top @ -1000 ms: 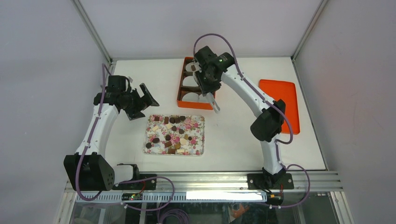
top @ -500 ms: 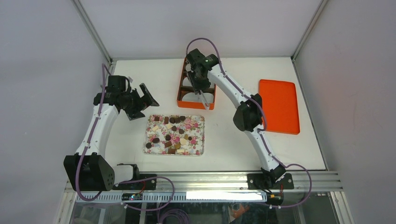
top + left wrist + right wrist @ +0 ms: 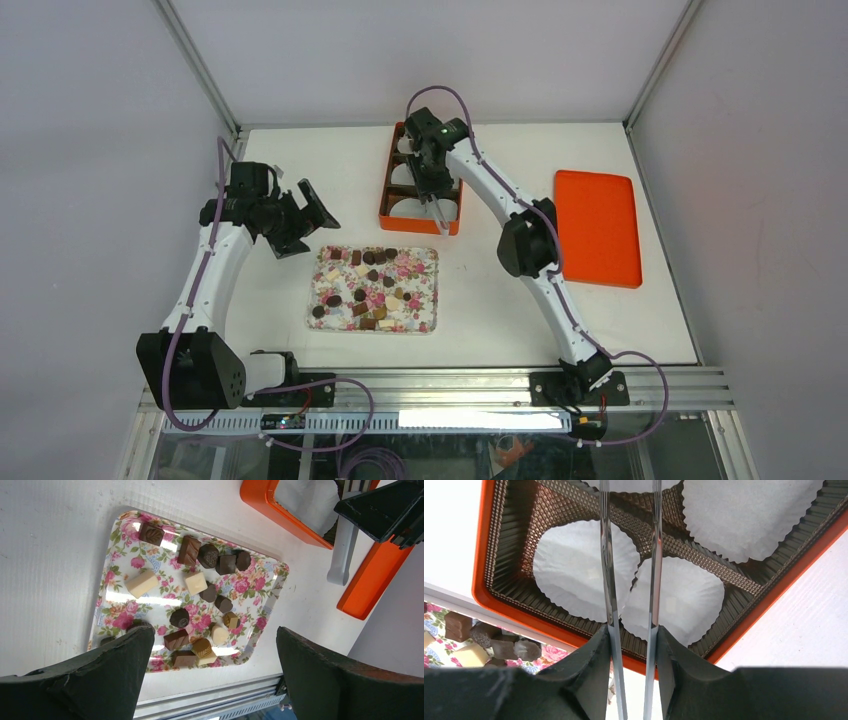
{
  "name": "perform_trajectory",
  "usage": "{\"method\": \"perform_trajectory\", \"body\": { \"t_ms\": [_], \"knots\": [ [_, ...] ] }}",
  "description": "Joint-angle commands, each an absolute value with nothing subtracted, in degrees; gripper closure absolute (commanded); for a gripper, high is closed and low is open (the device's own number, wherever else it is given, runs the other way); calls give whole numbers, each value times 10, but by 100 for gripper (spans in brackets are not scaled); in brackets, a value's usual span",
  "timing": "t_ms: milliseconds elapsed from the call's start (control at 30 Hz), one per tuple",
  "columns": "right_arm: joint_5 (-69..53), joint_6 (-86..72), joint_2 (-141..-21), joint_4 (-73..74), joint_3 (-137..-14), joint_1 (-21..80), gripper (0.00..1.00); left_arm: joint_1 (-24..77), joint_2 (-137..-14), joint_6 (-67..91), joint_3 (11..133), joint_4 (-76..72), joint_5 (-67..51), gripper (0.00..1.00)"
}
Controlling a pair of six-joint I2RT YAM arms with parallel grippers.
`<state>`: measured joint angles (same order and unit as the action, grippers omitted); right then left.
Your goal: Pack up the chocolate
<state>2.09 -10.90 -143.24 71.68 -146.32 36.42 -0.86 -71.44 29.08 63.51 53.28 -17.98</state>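
Looks early: chocolate (image 3: 200, 585) sits on tray (image 3: 117, 530); visible cups (image 3: 579, 575) in box (image 3: 484, 580) empty. Right gripper (image 3: 631, 645) clamps tongs (image 3: 606, 555) over box, blades bare. Left gripper (image 3: 215, 635) wide, empty, above tray.

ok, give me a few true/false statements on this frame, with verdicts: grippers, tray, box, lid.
1. The chocolates lie on a floral tray. True.
2. The left gripper is shut on a chocolate. False: it is open and empty, up off the tray.
3. The right gripper holds metal tongs over the orange box. True.
4. The orange lid sits on the box. False: it lies on the table, apart from the box, to its right.
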Motion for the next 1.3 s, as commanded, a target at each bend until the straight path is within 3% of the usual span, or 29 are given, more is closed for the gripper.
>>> {"method": "perform_trajectory", "body": {
  "t_ms": [0,667,1267],
  "knots": [
    [4,-120,-1433,692,-1506,363,85,-17,-692,281,641,529,-182,1],
    [-27,-127,-1446,685,-1513,362,63,-23,-676,279,640,538,-178,1],
    [-25,-126,-1437,688,-1514,361,59,-25,-675,277,642,540,-183,1]
  ]
}}
